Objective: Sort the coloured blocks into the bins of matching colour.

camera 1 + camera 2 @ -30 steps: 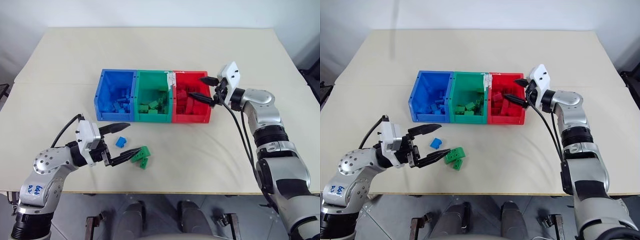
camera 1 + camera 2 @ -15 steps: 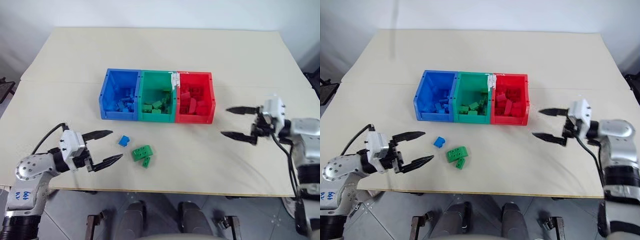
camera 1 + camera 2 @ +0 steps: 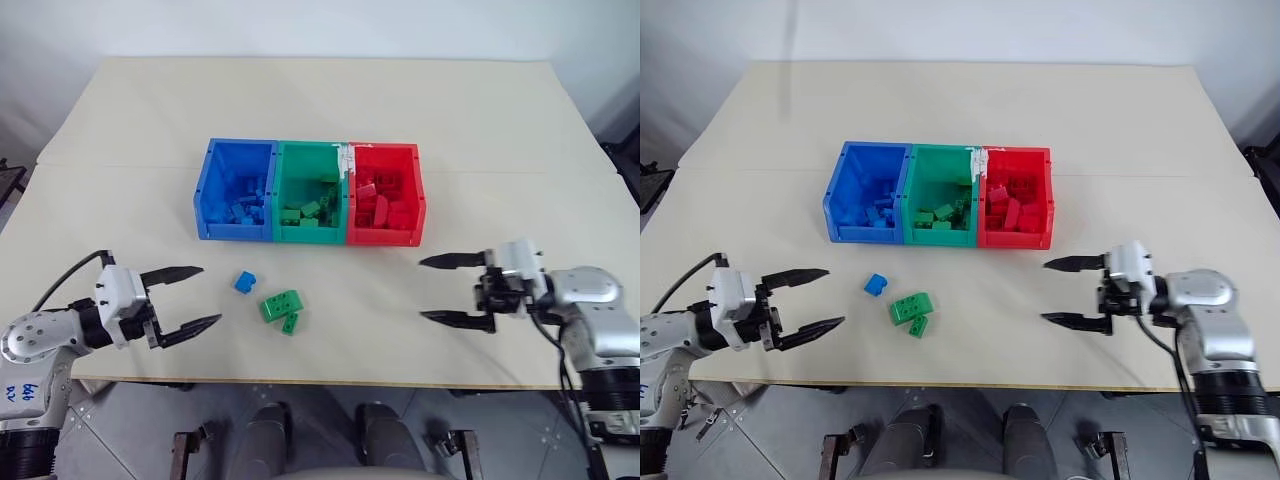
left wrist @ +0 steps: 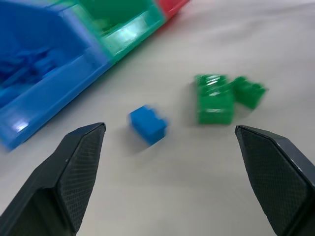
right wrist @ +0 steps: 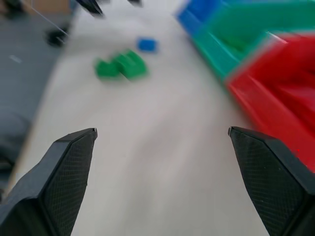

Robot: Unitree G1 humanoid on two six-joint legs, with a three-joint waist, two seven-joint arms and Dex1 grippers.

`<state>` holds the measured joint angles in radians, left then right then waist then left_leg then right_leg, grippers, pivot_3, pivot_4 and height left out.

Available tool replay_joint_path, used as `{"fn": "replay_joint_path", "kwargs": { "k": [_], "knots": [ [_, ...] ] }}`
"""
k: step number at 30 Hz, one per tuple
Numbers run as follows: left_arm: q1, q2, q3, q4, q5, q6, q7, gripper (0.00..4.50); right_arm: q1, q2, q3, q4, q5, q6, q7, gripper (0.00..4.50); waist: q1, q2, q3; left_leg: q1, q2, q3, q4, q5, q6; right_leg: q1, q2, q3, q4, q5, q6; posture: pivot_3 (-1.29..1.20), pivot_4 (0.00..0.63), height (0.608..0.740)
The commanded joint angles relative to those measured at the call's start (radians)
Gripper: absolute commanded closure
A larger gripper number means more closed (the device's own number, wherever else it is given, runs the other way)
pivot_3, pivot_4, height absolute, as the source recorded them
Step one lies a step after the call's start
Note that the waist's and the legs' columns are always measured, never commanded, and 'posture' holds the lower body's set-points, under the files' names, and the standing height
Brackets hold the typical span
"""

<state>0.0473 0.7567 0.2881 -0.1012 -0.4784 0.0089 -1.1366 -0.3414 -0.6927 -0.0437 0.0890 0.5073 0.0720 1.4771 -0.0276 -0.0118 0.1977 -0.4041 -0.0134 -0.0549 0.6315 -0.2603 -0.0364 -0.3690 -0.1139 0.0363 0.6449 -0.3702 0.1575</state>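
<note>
Both grippers hang empty with fingers spread wide: left gripper [image 3: 188,298] points at the blue block [image 3: 244,282] and two touching green blocks [image 3: 282,309] just ahead of it, likely lining up a pick. Right gripper [image 3: 444,291] sits below the red bin [image 3: 385,238], well apart from them.

The bins [image 3: 311,195] were seen to be of smooth, slightly glossy plastic, as were the studded blocks [image 3: 281,305]. The table [image 3: 320,110] was covered in a matt, pale surface. The fingers [image 4: 74,167] of the left gripper [image 3: 186,299] were finished in a matt black, finely cross-hatched texture.
</note>
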Motion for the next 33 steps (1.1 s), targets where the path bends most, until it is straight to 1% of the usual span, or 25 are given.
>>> {"fn": "replay_joint_path", "kwargs": {
  "k": [1,3,7,11,13,15,18,22,26,29,33],
  "knots": [
    [0.030,-0.004,-0.036,-0.134,-0.023,0.055,0.024,0.00,-0.024,-0.021,-0.030,-0.041,0.047,0.011,0.031,0.03,0.004,0.000,0.000,0.000,0.000,-0.001,0.000,0.000,0.000,0.000,0.000,0.000,-0.001,0.000,0.000,0.00,0.150,0.740],
    [0.031,-0.008,-0.060,-0.185,-0.017,0.078,0.043,0.00,-0.024,-0.028,-0.041,-0.041,0.057,0.009,0.042,0.03,0.011,0.000,0.000,0.000,-0.001,-0.002,0.000,0.000,0.000,0.001,0.000,-0.001,-0.001,0.000,0.000,0.00,0.150,0.740],
    [0.007,-0.006,-0.185,-0.301,0.043,0.148,0.087,0.00,0.024,-0.081,-0.073,-0.030,0.051,-0.034,0.082,0.03,0.026,0.000,0.000,0.000,-0.001,-0.002,0.001,0.000,0.001,0.002,0.000,-0.001,-0.001,0.000,0.000,0.00,0.150,0.740],
    [-0.049,-0.019,-0.295,-0.376,0.082,0.306,0.189,0.00,0.078,-0.119,-0.109,-0.023,0.046,-0.050,0.064,0.03,0.026,0.000,0.000,0.000,-0.005,-0.002,0.001,0.000,0.001,0.002,0.001,-0.001,-0.001,0.000,0.000,0.00,0.150,0.740],
    [-0.052,-0.019,-0.324,-0.425,0.074,0.402,0.240,0.00,0.096,-0.123,-0.123,-0.028,0.046,-0.052,0.048,0.03,0.022,0.000,0.000,0.000,-0.005,-0.002,0.001,0.000,0.001,0.002,0.001,-0.001,-0.001,0.000,0.000,0.00,0.150,0.740],
    [-0.038,-0.024,-0.338,-0.468,0.062,0.462,0.276,0.00,0.112,-0.124,-0.131,-0.038,0.047,-0.048,0.037,0.03,0.016,0.000,0.000,0.000,-0.004,-0.001,0.000,0.000,0.001,0.002,0.002,0.000,-0.001,0.000,0.000,0.00,0.150,0.740],
    [0.023,-0.022,-0.351,-0.531,0.052,0.534,0.312,0.00,0.140,-0.124,-0.141,-0.062,0.052,-0.044,0.024,0.03,0.013,0.000,0.000,0.000,-0.003,-0.002,0.000,0.000,0.001,0.001,0.002,0.000,-0.001,0.000,0.000,0.00,0.150,0.740],
    [0.042,-0.063,-0.355,-0.533,0.090,0.585,0.412,0.00,0.159,-0.117,-0.145,-0.089,0.055,-0.034,0.008,0.03,0.023,0.000,0.000,0.000,-0.004,-0.002,0.001,0.000,0.001,0.003,0.002,0.000,-0.001,0.000,0.000,0.00,0.150,0.740],
    [0.031,-0.107,-0.387,-0.515,0.132,0.610,0.487,0.00,0.158,-0.103,-0.139,-0.104,0.055,-0.030,-0.011,0.03,0.029,0.000,0.000,0.001,-0.005,-0.003,0.003,-0.001,0.002,0.006,0.002,-0.001,-0.001,0.000,0.000,0.00,0.150,0.740],
    [0.017,-0.119,-0.415,-0.498,0.155,0.628,0.507,0.00,0.151,-0.099,-0.135,-0.107,0.055,-0.029,-0.018,0.03,0.029,0.000,0.000,0.002,-0.005,-0.005,0.003,-0.001,0.001,0.007,0.001,-0.002,-0.003,0.000,0.001,0.00,0.150,0.740],
    [-0.017,-0.160,-0.426,-0.465,0.176,0.628,0.551,0.00,0.140,-0.095,-0.135,-0.104,0.054,-0.032,-0.025,0.03,0.029,0.000,0.000,0.002,-0.006,-0.005,0.003,0.000,0.001,0.008,0.001,-0.003,-0.003,0.000,0.001,0.00,0.150,0.740]
  ]
}}
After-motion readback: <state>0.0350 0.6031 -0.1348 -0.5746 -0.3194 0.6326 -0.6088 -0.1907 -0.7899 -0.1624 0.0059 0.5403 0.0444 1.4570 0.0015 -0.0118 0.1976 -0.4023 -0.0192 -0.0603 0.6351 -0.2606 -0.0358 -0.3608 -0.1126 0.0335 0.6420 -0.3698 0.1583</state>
